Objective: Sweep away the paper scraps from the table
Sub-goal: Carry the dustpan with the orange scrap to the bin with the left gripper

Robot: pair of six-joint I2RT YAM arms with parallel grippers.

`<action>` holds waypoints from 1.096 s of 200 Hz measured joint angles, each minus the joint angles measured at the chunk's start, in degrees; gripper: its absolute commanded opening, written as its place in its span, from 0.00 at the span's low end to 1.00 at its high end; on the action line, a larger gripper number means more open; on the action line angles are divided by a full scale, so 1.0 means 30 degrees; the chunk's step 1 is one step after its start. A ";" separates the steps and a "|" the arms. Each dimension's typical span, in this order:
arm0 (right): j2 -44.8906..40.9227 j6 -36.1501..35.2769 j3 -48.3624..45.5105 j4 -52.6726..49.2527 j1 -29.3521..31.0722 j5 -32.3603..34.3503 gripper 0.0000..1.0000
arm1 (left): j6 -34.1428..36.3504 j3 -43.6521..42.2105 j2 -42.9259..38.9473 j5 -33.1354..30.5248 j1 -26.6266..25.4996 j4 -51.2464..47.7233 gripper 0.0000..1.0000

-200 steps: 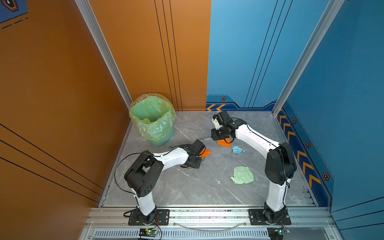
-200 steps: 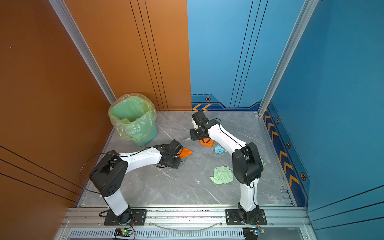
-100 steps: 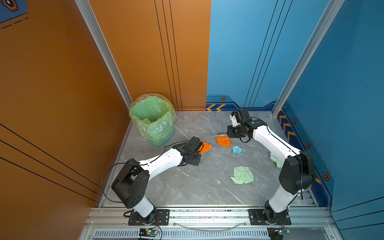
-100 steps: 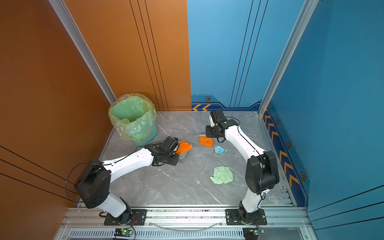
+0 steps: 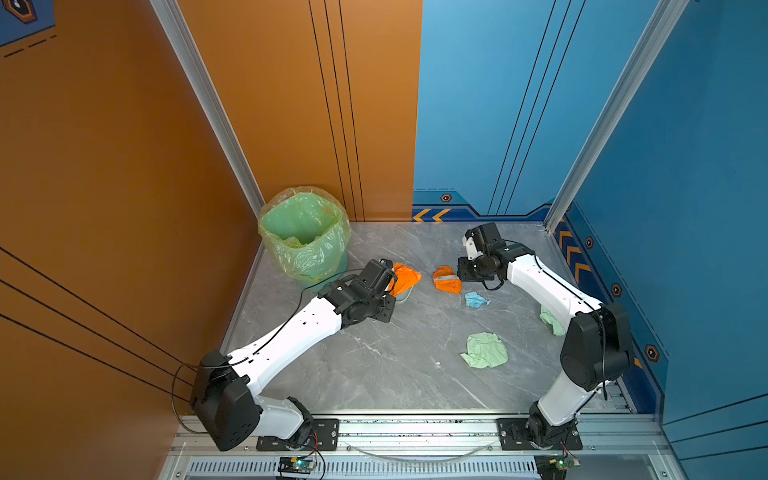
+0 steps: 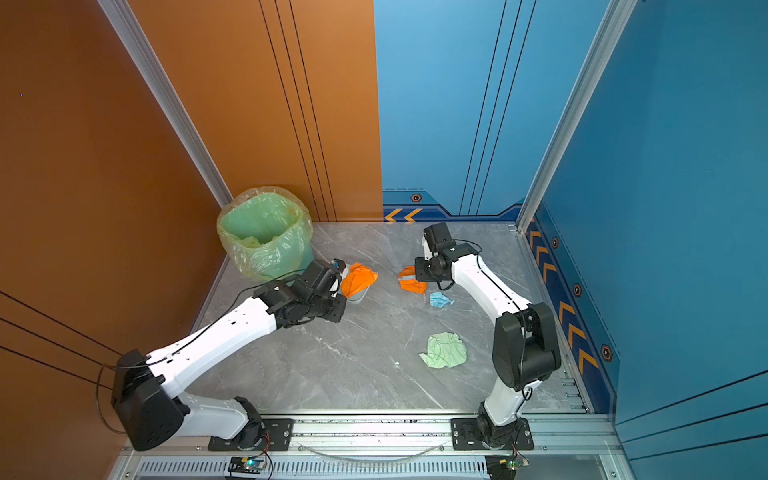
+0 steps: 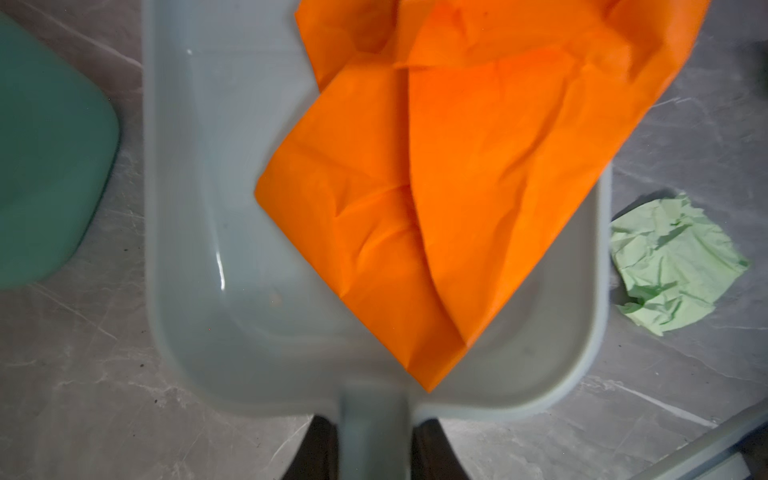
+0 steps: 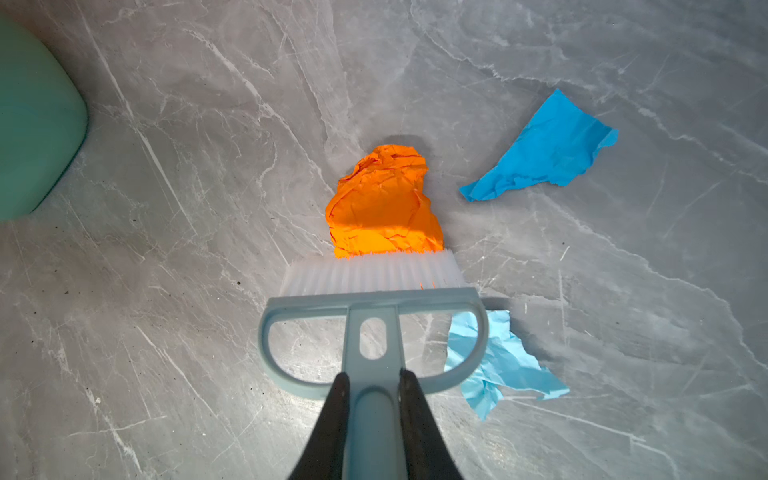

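– Two tools in frame: who holds what?

– Right gripper (image 8: 376,386) is clamped on the handle of a grey-blue hand brush (image 8: 374,299), its white bristles (image 8: 374,274) touching a crumpled orange scrap (image 8: 382,203). Left gripper (image 7: 374,449) is closed on the handle of a pale dustpan (image 7: 232,208).

– How far along?

– Roughly midway at best, by my reading. One flat orange sheet (image 7: 457,166) lies in the pan, spilling over a side wall. Left on the marble table (image 5: 374,374) are the orange scrap, a light blue scrap (image 8: 494,361) just beside the brush head, a bright blue scrap (image 8: 544,149) farther out, a pale green piece (image 5: 485,351) mid-table and a second green piece (image 5: 550,320) beside the right arm. The lined bin (image 5: 305,232) stands in the far left corner.

– Which way do the orange ones lie?

– The scrap's long axis follows the brush handle, narrow end pointing away from the bristles, toward the back wall. The sheet runs slantwise across the pan, one corner aimed at its handle.
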 measured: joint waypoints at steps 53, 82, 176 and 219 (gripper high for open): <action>-0.0233 0.0007 -0.0321 0.0007 0.0000 -0.0430 0.00 | 0.0299 0.1931 -0.1778 -0.0015 0.0787 -0.1756 0.00; -0.0270 0.0015 -0.0321 0.0007 0.0015 -0.0481 0.00 | 0.0794 0.3293 -0.2055 -0.0095 0.1428 -0.2856 0.00; -0.0270 0.0073 -0.0321 0.0007 0.0124 -0.0481 0.00 | 0.2412 0.6878 -0.2718 -0.0240 0.5107 -0.4758 0.00; -0.0270 0.0073 -0.0321 0.0022 0.0124 -0.0495 0.00 | 0.3155 0.8459 -0.2426 0.0117 0.7927 -0.5158 0.00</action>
